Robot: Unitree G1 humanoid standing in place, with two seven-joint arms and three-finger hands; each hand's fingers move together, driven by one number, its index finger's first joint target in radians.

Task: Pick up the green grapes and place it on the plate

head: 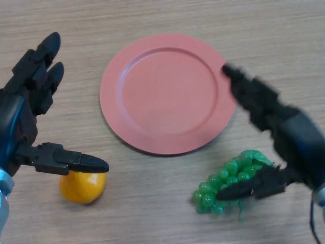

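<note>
Head view of the workspace. The right hand [284, 137] is shown at the right side, spread wide: its fingers [244, 86] are extended up-left, their tips at the right rim of the plate, while the thumb [249, 189] is laid low across the near edge of the green grapes [231, 178]. Whether the thumb actually touches the fruit cannot be told; nothing is seen to be clasped. The left hand [25, 117] is shown at the left side, likewise spread and holding nothing, its fingers directed away from the robot and its thumb stretched rightward over the top of an orange [83, 186].

The green grapes are seen lying on the table [162, 218], just below and to the right of the plate [167, 94], clear of its rim and not on it. The plate, round and salmon-red, is placed at the centre of the far half of the view and carries nothing. The orange is found near the bottom left, well apart from the grapes.

The surface is a light wood-grain tabletop, by which the whole frame is filled. One plate, one bunch of grapes, one orange and two hands are counted.
</note>
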